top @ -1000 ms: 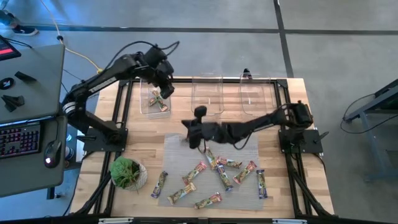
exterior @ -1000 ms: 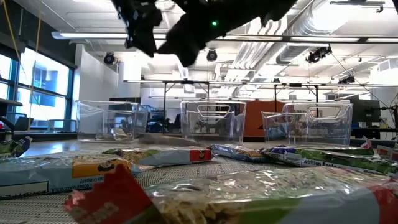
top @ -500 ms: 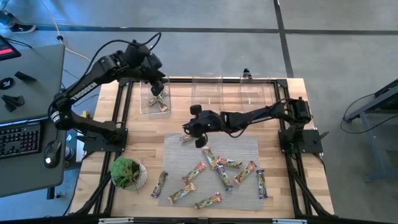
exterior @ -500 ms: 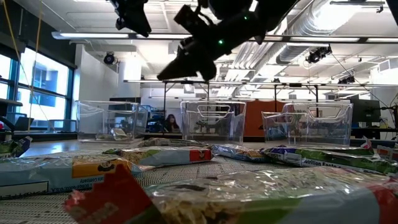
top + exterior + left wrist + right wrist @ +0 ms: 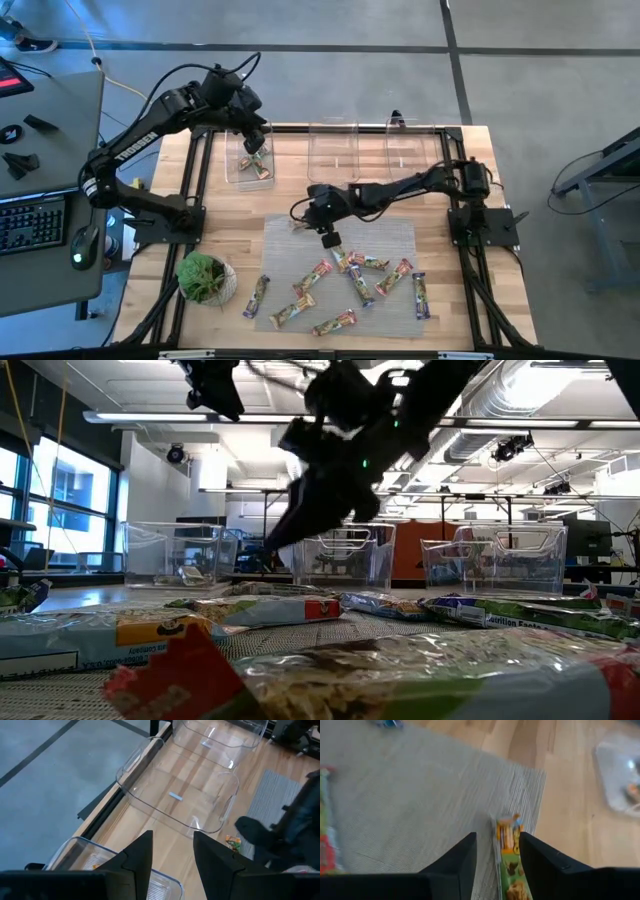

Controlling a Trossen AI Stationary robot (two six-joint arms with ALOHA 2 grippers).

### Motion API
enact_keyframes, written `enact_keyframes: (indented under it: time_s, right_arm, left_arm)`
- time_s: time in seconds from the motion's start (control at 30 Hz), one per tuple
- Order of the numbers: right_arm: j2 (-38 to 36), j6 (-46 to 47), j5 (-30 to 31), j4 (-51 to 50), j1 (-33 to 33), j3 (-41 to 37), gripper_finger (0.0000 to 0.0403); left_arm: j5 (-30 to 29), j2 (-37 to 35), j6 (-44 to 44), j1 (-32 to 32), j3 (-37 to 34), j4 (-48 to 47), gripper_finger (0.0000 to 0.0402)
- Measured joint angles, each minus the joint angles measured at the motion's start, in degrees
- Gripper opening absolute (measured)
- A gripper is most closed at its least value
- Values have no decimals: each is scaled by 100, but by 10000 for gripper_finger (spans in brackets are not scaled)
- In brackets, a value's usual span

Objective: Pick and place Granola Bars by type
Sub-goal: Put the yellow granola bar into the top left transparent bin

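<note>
Right gripper [image 5: 496, 862]: spread, straddling a green bar [image 5: 510, 870] at the mat's [image 5: 420, 795] far-left corner, lining up to pinch it.
Left gripper [image 5: 172, 851]: spread, empty, waiting above the left bin [image 5: 240, 172].

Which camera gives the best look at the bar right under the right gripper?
The right wrist view: the bar lies between that gripper's open fingers. The high view shows it small; the low and left wrist views don't show it clearly.
</note>
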Motion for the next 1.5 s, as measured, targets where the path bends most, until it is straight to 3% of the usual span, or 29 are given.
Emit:
enact_keyframes:
  time_s: [0.3,0.63,0.87,1.33,1.5]
  right_arm:
    - [581,50,177,335,-243,2,138]
    - [744,-30,68,375,-297,22,138]
    - [763,-112,603,331,-286,13,135]
    - [732,-344,935,523,-26,6,35]
    - [454,-461,1286,520,124,32,33]
  left_arm:
    - [50,2,-25,0,0,1,135]
    - [31,2,26,-1,0,1,135]
    - [13,2,39,0,0,1,135]
    - [-7,2,38,1,0,0,135]
    - [-7,3,38,1,0,-3,135]
